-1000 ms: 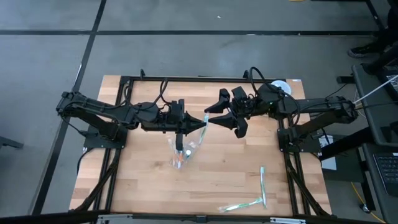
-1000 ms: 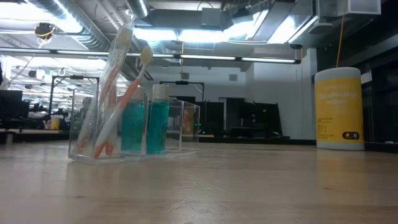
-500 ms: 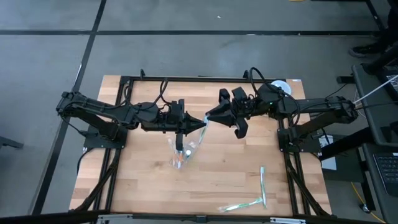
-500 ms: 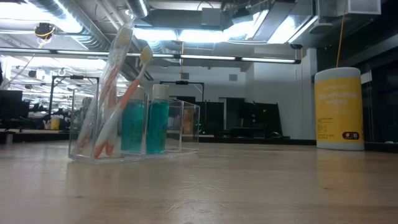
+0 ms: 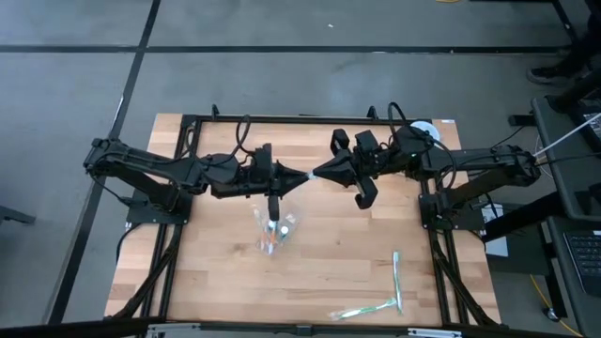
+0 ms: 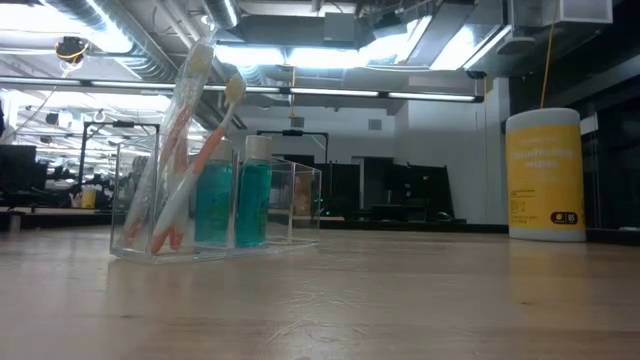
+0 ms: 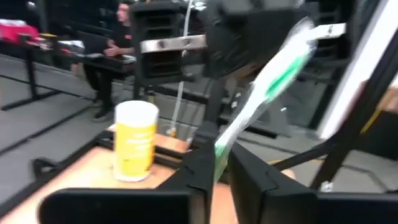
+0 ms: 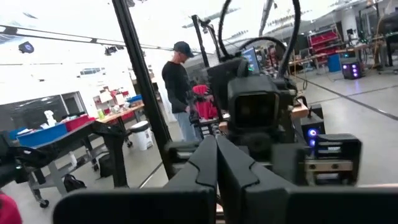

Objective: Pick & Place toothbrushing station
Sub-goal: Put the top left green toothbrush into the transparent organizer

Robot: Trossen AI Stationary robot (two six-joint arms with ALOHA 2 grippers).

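Note:
A green-and-white toothbrush (image 7: pixel 267 81) in a clear wrapper hangs in the air over the table's middle, between my two grippers, which meet tip to tip. My left gripper (image 5: pixel 302 176) comes from the left and my right gripper (image 5: pixel 316 174) from the right, both closed on the toothbrush (image 5: pixel 309 175). In the right wrist view the shut fingers (image 8: pixel 208 163) hide the toothbrush. Below stands a clear holder (image 5: pixel 275 231) on the table, with orange-and-white toothbrushes (image 6: pixel 190 150) leaning in it and teal bottles (image 6: pixel 252 200). My left gripper pinches the toothbrush's near end (image 7: pixel 219 152) between its two fingers, which come level from the table's left. The toothbrush rises slanting away from the fingers, clear of the table. My right gripper meets the toothbrush's other end from the table's right, fingers level. Its own fingers hide the place of contact.
Two wrapped toothbrushes (image 5: pixel 397 282) (image 5: pixel 364 310) lie near the front right corner. A yellow canister (image 6: pixel 545 175) stands at the far right of the table. People (image 8: pixel 181 93) are in the room beyond.
My right gripper has shut its open fingers at the toothbrush's end, in front of my left gripper's tip. The toothbrush stays in the air between the two tips.

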